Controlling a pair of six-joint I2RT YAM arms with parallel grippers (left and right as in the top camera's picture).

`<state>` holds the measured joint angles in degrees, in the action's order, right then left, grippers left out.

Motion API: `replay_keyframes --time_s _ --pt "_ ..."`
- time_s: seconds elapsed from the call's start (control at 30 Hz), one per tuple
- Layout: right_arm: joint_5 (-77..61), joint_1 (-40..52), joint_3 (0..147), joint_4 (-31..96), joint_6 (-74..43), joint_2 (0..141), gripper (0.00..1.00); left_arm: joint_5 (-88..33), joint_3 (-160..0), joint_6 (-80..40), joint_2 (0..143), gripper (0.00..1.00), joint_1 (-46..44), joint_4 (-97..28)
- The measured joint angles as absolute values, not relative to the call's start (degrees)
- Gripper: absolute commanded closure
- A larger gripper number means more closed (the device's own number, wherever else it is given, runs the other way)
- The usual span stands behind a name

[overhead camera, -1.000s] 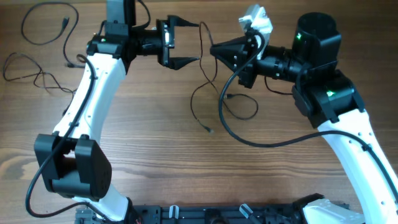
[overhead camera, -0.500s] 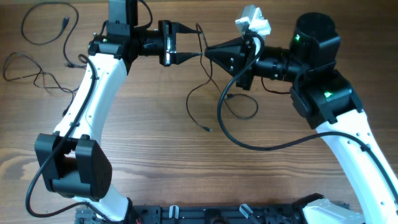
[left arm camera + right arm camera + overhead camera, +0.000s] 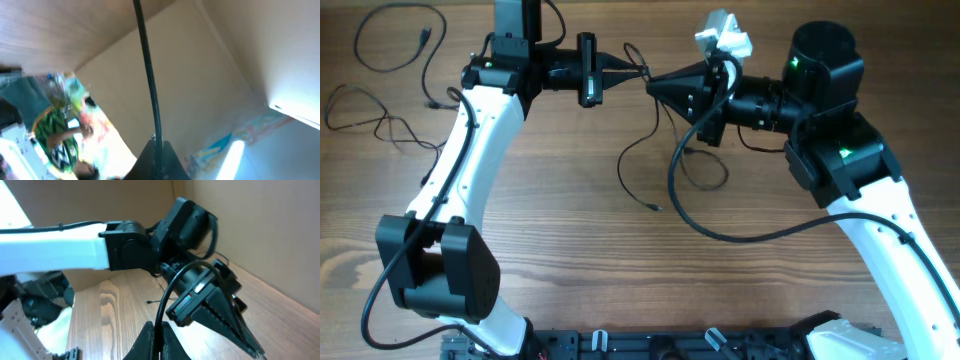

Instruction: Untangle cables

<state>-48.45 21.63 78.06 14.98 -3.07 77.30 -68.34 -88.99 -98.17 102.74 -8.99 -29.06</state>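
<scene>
Thin black cables [image 3: 622,165] hang in loose curls between my two grippers at the top middle of the table, one plug end [image 3: 657,208] resting on the wood. My left gripper [image 3: 640,72] points right and is shut on one strand; in the left wrist view that cable [image 3: 148,75] runs straight up out of the closed gripper [image 3: 158,149]. My right gripper [image 3: 652,83] points left, tip almost touching the left one, and is shut on a cable [image 3: 167,297] that arcs up from its closed tips [image 3: 161,332]. The left gripper [image 3: 220,312] fills the right wrist view.
Two more loose thin cables lie at the far left: a loop with a plug [image 3: 425,36] near the corner and a kinked strand [image 3: 382,125] below it. The right arm's thick black cable [image 3: 672,185] sags over the wood under the grippers.
The left gripper's fingers have closed from wide open onto a strand. Both grippers have shifted slightly, their tips now nearly meeting. The right gripper stays shut.
</scene>
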Motion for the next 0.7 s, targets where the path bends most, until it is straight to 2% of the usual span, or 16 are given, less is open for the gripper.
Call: replay_keyframes --time_s 0.07,0.1,0.13,0.17,0.37,0.7 --pt "-42.39 21.67 78.06 17.17 -5.96 77.30 0.94 -62.13 -89.01 -93.01 102.74 0.96 -8.99 -29.36" --pt "-38.65 21.71 78.06 18.41 -7.90 77.30 0.80 -58.35 -89.03 -89.84 102.72 0.96 -8.99 -30.04" --pt "-34.09 21.71 78.06 20.23 -10.57 77.30 0.34 -53.39 -89.08 -85.41 102.72 0.96 -8.99 -31.14" --pt "-29.56 21.71 78.06 21.76 -12.86 77.30 0.00 -48.51 -89.12 -80.51 102.72 0.96 -8.99 -32.21" --pt "-12.40 21.71 78.08 28.47 -18.55 77.34 0.00 -34.76 -89.12 -58.39 101.78 0.96 -8.99 -33.39" --pt "-4.60 21.71 78.08 30.11 -20.80 77.34 0.00 -32.10 -89.17 -38.87 80.90 0.96 -8.99 -30.35"
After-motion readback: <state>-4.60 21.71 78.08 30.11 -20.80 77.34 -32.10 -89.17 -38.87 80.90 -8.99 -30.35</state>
